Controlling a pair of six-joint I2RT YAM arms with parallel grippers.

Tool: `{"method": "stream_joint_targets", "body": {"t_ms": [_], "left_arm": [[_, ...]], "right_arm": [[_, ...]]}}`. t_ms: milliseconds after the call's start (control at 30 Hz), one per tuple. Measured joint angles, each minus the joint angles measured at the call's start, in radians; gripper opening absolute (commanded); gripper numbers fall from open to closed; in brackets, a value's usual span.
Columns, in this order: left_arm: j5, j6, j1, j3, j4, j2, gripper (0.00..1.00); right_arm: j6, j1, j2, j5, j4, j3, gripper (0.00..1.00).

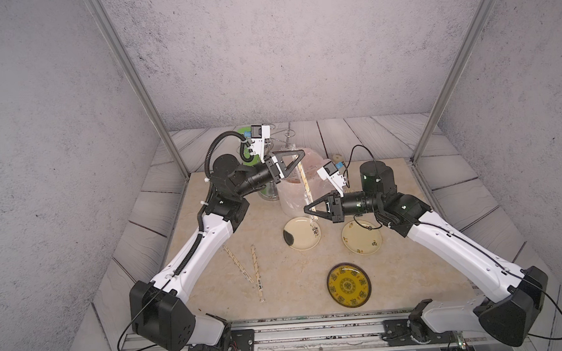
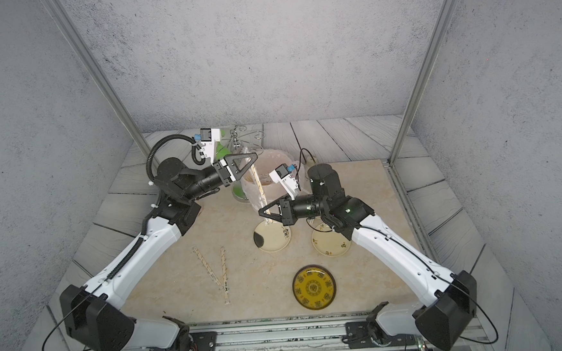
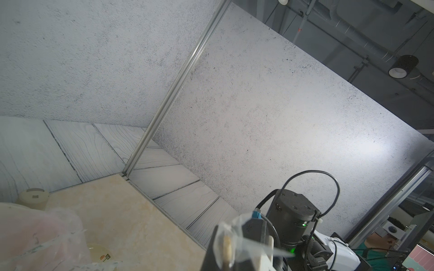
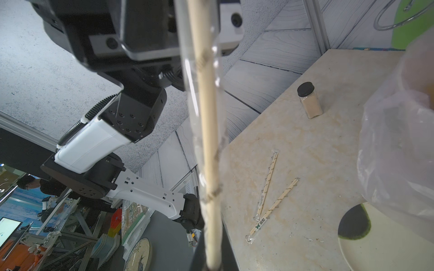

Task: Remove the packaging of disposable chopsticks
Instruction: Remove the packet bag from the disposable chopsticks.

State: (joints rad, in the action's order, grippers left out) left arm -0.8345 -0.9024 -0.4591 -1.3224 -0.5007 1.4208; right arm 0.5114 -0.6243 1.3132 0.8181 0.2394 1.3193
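Right wrist view shows a pair of thin pale wooden chopsticks (image 4: 206, 122) inside a long translucent plastic sleeve (image 4: 190, 77) with small dark marks. In both top views this sleeve is held slanted in the air, in front of a big crinkly pinkish plastic bag (image 1: 287, 197). Its near end is above the far rim of a cream round plate with a dark patch (image 1: 301, 235).

The left gripper (image 1: 301, 154) is closed on the far end of the sleeve. The right gripper (image 1: 306, 210) is closed on the near end.

Two more wrapped chopstick pairs (image 1: 239, 265) lie crossed at the near left on the beige marble table (image 1: 289, 282). At the right lie a cream plate with small flowers (image 1: 362, 237) and, nearer, a yellow patterned plate with dark rim (image 1: 349, 284).
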Motion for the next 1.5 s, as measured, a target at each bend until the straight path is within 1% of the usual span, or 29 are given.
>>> {"method": "stream_joint_targets", "body": {"t_ms": [133,267,467,667,700,733,833,900,967,1000,1100,1167,1300,1500], "left_arm": [[0.015,-0.003,-0.005,-0.034,0.007,0.03,0.09],[0.011,-0.009,-0.015,-0.043,0.016,0.051,0.11],[-0.122,-0.01,-0.08,-0.029,0.071,0.083,0.12],[-0.159,0.001,-0.085,-0.036,0.073,0.092,0.13],[-0.163,0.003,-0.084,-0.037,0.077,0.091,0.14],[-0.167,0.005,-0.081,-0.037,0.084,0.088,0.18],[-0.193,0.015,-0.055,-0.022,0.13,0.071,0.39],[-0.21,0.014,-0.026,0.002,0.165,0.056,0.56],[-0.211,0.01,0.013,0.031,0.185,0.033,0.64],[-0.209,0.007,0.04,0.043,0.193,0.02,0.66],[-0.207,0.006,0.117,0.053,0.206,-0.016,0.66],[-0.212,0.005,0.147,0.053,0.203,-0.038,0.66],[-0.25,0.005,0.148,0.053,0.18,-0.068,0.64],[-0.287,0.016,0.143,0.046,0.212,-0.059,0.62]], "right_arm": [[0.001,0.015,0.021,0.006,0.029,0.043,0.0],[0.001,0.022,0.03,0.002,0.033,0.052,0.0],[0.014,0.069,0.034,-0.057,-0.067,0.086,0.0],[0.025,0.082,0.035,-0.05,-0.078,0.091,0.0],[0.029,0.082,0.035,-0.045,-0.086,0.086,0.0],[0.031,0.082,0.035,-0.039,-0.097,0.077,0.0],[0.04,0.084,0.031,-0.025,-0.166,0.032,0.0],[0.04,0.074,0.018,-0.023,-0.223,-0.014,0.0],[0.035,0.058,-0.006,-0.024,-0.244,-0.073,0.0],[0.031,0.043,-0.019,-0.024,-0.245,-0.107,0.0],[0.027,-0.003,-0.046,-0.023,-0.244,-0.204,0.0],[0.028,-0.022,-0.056,-0.023,-0.24,-0.266,0.0],[0.032,-0.026,-0.059,-0.021,-0.212,-0.326,0.0],[0.031,-0.028,-0.079,-0.003,-0.194,-0.314,0.0]]}}
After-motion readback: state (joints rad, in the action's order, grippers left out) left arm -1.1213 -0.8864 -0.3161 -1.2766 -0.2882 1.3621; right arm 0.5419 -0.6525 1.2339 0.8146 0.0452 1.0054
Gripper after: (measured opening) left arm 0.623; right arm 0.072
